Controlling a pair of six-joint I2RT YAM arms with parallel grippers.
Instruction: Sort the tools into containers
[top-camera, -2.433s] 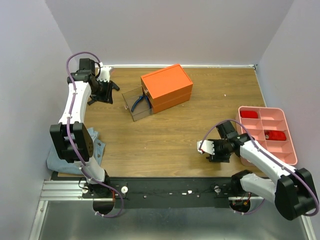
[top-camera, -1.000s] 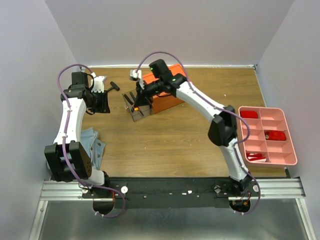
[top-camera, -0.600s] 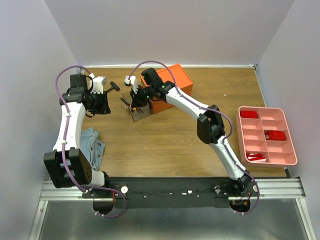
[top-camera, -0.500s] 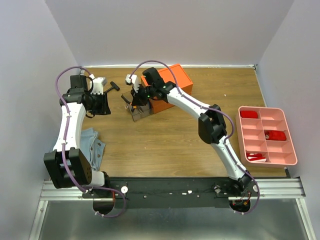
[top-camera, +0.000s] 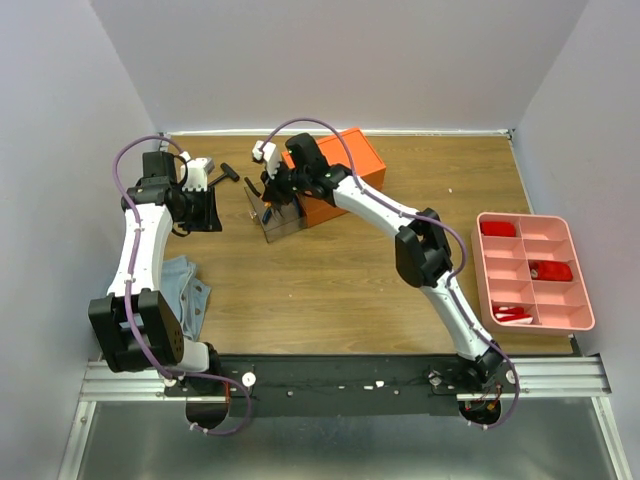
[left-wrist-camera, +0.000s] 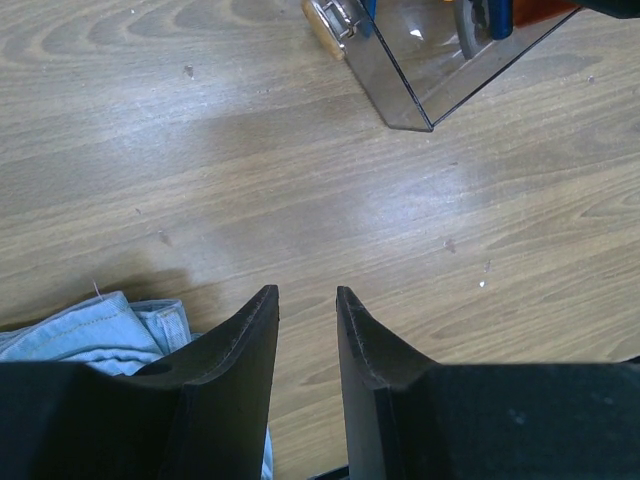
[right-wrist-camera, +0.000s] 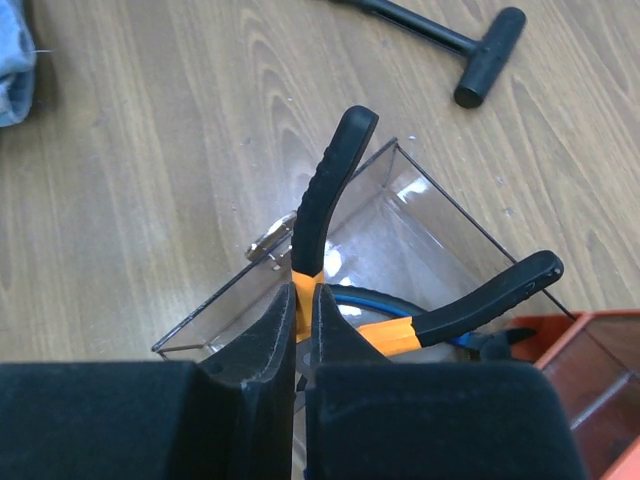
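Observation:
My right gripper (right-wrist-camera: 305, 290) is shut on one handle of the orange-handled pliers (right-wrist-camera: 331, 188), holding them over the clear drawer (right-wrist-camera: 405, 215) pulled out of the orange box (top-camera: 350, 150). Blue-handled pliers (right-wrist-camera: 378, 300) lie inside that drawer. A black T-handle tool (right-wrist-camera: 440, 35) rests on the table behind the drawer, also in the top view (top-camera: 230, 172). My left gripper (left-wrist-camera: 305, 295) hangs open and empty over bare wood, left of the drawer (left-wrist-camera: 430, 70). The pink tray (top-camera: 505, 270) at the right holds red tools.
A grey-blue cloth (top-camera: 185, 285) lies crumpled near the left arm's base and under the left forearm. Walls close in the table on three sides. The right arm stretches across the table's middle toward the orange box.
The right arm swung from beside the pink tray to the drawer, now gripping the orange pliers; a red tool has appeared in the tray's near compartment. Left arm shifted slightly.

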